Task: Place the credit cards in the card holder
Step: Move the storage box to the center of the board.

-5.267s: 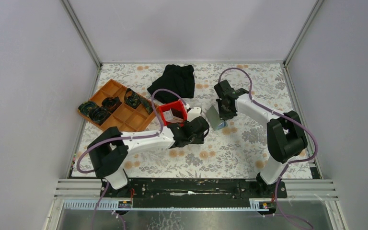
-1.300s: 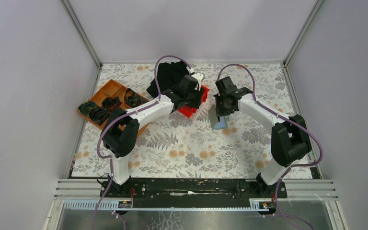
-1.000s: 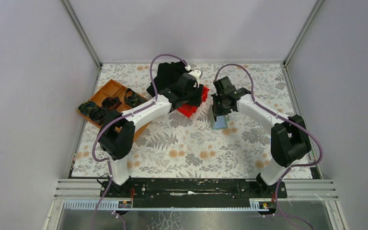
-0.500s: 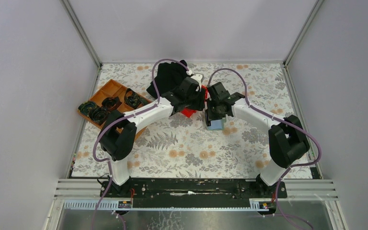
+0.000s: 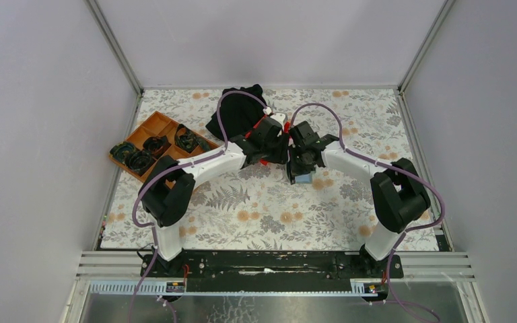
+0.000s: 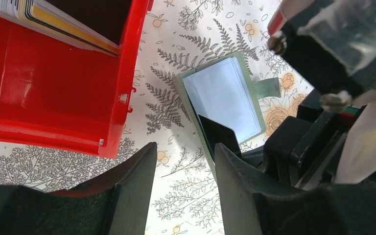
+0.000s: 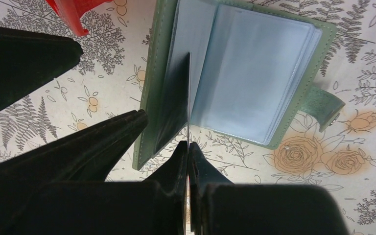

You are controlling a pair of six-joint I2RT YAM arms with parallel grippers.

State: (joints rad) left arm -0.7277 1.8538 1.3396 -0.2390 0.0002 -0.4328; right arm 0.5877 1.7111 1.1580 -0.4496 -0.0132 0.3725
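The card holder (image 7: 254, 73) lies open on the floral table, green outside with pale sleeves; it also shows in the left wrist view (image 6: 223, 95) and the top view (image 5: 303, 179). My right gripper (image 7: 188, 146) is shut on a credit card (image 7: 174, 107) with a dark face. The card stands on edge, its far end on the holder's left half. My left gripper (image 6: 185, 147) is open and empty, low over the table between the red bin (image 6: 54, 88) and the holder. More cards (image 6: 49, 19) stand in the bin.
The left gripper's black fingers (image 7: 29, 58) are close beside the holder on its left. An orange compartment tray (image 5: 165, 151) sits at the left. A black cloth (image 5: 235, 111) lies at the back. The two grippers (image 5: 289, 151) nearly touch.
My right gripper has carried the card left and nearer, down over the open holder. My left gripper has risen a little and moved toward the back, next to the holder.
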